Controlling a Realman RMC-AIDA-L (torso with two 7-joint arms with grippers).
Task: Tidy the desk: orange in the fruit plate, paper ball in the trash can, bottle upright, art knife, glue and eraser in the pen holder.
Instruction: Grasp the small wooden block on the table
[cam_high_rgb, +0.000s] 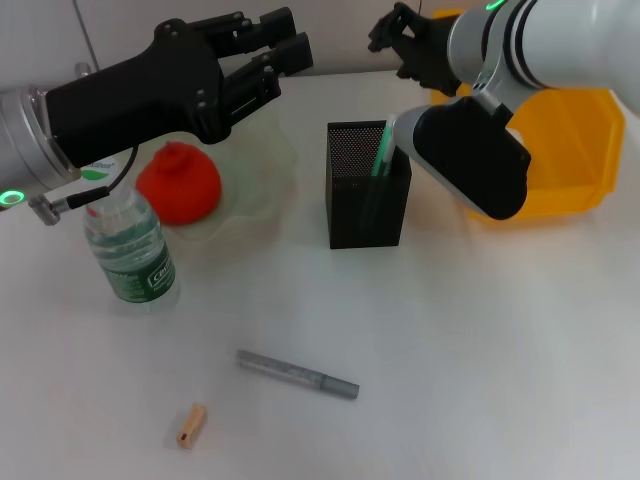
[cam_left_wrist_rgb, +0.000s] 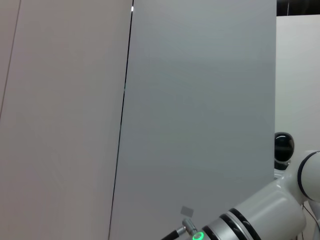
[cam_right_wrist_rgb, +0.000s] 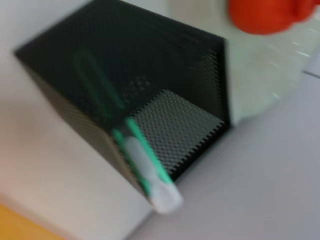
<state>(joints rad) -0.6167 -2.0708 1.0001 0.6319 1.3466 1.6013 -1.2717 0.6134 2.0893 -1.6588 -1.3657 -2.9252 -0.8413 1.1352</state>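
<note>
The orange (cam_high_rgb: 178, 182) (cam_right_wrist_rgb: 265, 15) lies in the pale green fruit plate (cam_high_rgb: 262, 160) (cam_right_wrist_rgb: 265, 70). My left gripper (cam_high_rgb: 275, 45) hovers open high above the plate's far side. The bottle (cam_high_rgb: 130, 245) stands upright at the left. A green glue stick (cam_high_rgb: 381, 158) (cam_right_wrist_rgb: 145, 160) leans inside the black mesh pen holder (cam_high_rgb: 365, 215) (cam_right_wrist_rgb: 85, 65). My right gripper (cam_high_rgb: 392, 35) hangs open behind the holder, holding nothing. The grey art knife (cam_high_rgb: 297, 374) and the tan eraser (cam_high_rgb: 190, 425) lie on the desk in front. The yellow trash can (cam_high_rgb: 570, 150) stands at the right. The paper ball is out of view.
My right arm's thick black-and-white wrist (cam_high_rgb: 470, 150) sits between the pen holder and the trash can. The left wrist view shows only a grey wall and part of the right arm (cam_left_wrist_rgb: 250, 220). White desk surface lies open around the knife and eraser.
</note>
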